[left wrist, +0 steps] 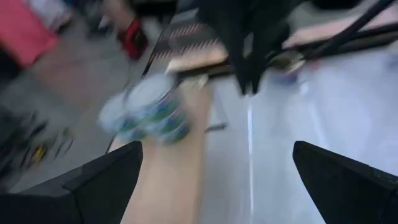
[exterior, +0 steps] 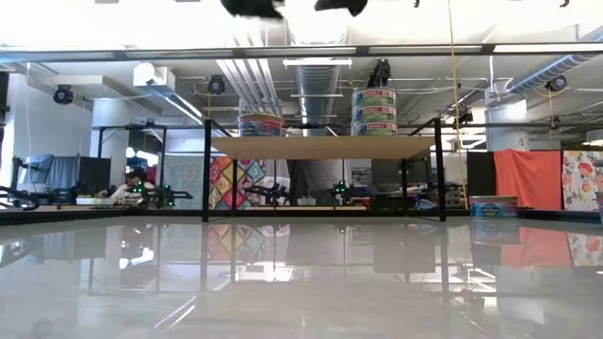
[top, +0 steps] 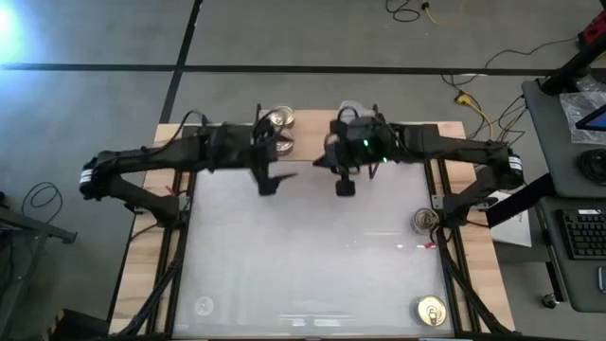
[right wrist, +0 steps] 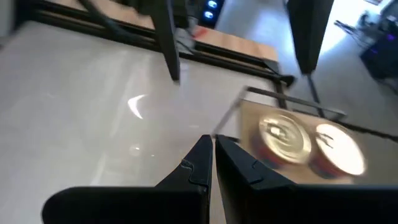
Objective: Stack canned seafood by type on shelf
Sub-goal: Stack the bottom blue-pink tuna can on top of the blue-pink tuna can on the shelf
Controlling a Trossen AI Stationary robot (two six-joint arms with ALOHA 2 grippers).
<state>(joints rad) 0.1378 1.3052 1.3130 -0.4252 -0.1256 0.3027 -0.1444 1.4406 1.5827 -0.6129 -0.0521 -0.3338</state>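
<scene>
The shelf, a light wooden board on thin black legs, stands at the table's far edge. On it a stack of three tins stands to the right and a single level of tins to the left; two of these show pale gold lids. Two more tins stand on the table's right edge. My left gripper hangs open in the air in front of the shelf. My right gripper hangs beside it, shut and empty.
The white tabletop lies under both grippers. Black frame rails run along its sides. Beyond the table's right edge stands a desk with a keyboard. Cables lie on the floor behind the shelf.
</scene>
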